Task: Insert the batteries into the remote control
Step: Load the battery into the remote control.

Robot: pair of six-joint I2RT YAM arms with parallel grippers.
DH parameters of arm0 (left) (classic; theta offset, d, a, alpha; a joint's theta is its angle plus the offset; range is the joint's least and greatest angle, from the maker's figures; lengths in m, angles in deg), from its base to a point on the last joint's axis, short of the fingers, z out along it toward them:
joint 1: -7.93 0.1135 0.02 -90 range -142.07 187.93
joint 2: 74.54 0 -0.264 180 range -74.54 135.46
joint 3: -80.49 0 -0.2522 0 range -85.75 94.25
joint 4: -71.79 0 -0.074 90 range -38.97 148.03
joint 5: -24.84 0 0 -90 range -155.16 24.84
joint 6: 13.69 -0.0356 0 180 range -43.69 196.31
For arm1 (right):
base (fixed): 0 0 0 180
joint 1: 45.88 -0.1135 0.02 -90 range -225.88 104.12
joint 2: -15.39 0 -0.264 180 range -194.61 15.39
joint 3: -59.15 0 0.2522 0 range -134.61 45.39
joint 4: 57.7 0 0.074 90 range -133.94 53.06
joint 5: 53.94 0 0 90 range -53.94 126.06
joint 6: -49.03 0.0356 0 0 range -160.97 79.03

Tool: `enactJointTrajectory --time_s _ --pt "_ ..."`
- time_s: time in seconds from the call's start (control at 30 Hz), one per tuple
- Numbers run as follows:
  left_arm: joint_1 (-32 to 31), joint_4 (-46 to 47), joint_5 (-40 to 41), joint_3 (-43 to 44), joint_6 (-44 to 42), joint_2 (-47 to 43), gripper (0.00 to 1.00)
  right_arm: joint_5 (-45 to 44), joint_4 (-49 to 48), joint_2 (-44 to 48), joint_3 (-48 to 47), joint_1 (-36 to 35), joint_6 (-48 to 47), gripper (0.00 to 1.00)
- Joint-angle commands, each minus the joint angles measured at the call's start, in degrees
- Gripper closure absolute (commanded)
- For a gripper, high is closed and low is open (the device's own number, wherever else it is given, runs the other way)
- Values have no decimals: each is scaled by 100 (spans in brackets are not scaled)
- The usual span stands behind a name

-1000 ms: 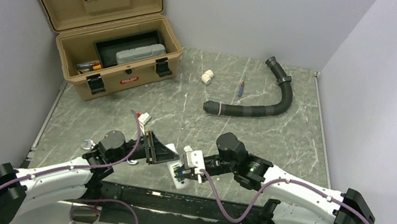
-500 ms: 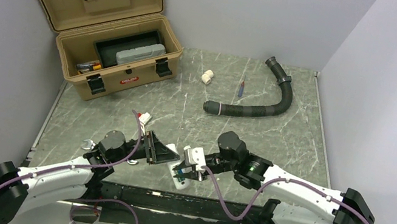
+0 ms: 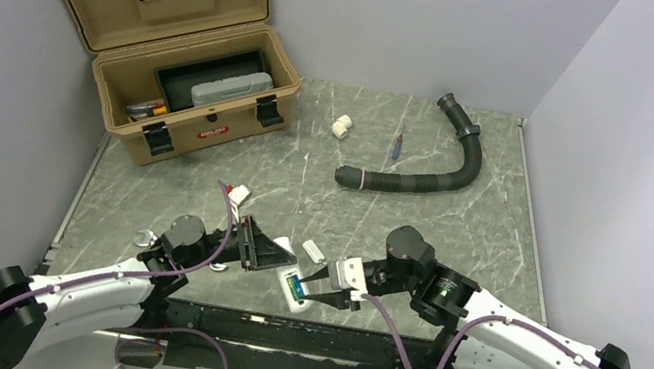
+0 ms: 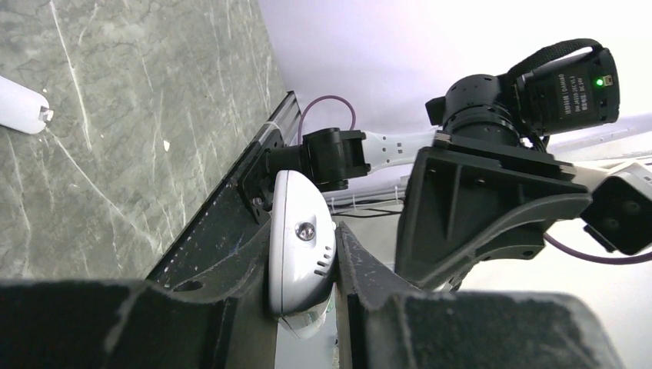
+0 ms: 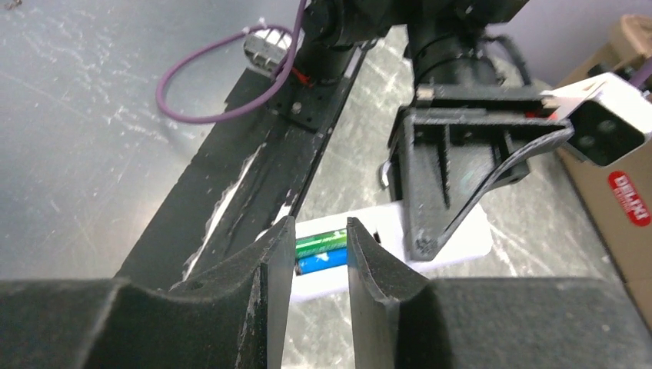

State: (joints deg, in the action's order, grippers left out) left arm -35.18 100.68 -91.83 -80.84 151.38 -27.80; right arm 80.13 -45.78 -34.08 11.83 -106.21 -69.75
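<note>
The white remote control (image 3: 295, 297) is held in the air over the table's near edge with its back up. My left gripper (image 3: 281, 266) is shut on its end; in the left wrist view its rounded end (image 4: 301, 246) sits clamped between the fingers. The batteries lie side by side in its compartment, green (image 5: 321, 241) above blue (image 5: 321, 261), and show as a small green spot (image 3: 292, 286) from above. My right gripper (image 3: 323, 297) is just right of the remote, open, with nothing between its fingers (image 5: 277, 261). It points at the batteries without touching them.
A small white cover piece (image 3: 312, 250) lies just behind the remote. An open tan toolbox (image 3: 187, 89) is at back left. A white pipe fitting (image 3: 342, 127), a red-and-blue stick (image 3: 398, 145) and a black ribbed hose (image 3: 427, 172) are at the back. A black rail (image 3: 277, 328) runs along the near edge.
My right gripper has lifted and drawn back a little to the right, and its jaws have widened. The cover piece behind it has come into sight. The left gripper and remote have stayed put.
</note>
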Motion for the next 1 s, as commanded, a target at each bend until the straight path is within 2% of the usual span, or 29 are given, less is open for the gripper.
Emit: enactJointTrajectory --time_s 0.0,0.4,0.97 --pt "-25 415 -152 136 2 -85 100 193 679 -10 -48 19 -417 67" --pt "-28 457 -204 173 -1 -31 100 496 669 -605 -290 23 -686 67" --pt "-28 578 -257 138 43 54 100 409 588 -710 -384 22 -788 68"
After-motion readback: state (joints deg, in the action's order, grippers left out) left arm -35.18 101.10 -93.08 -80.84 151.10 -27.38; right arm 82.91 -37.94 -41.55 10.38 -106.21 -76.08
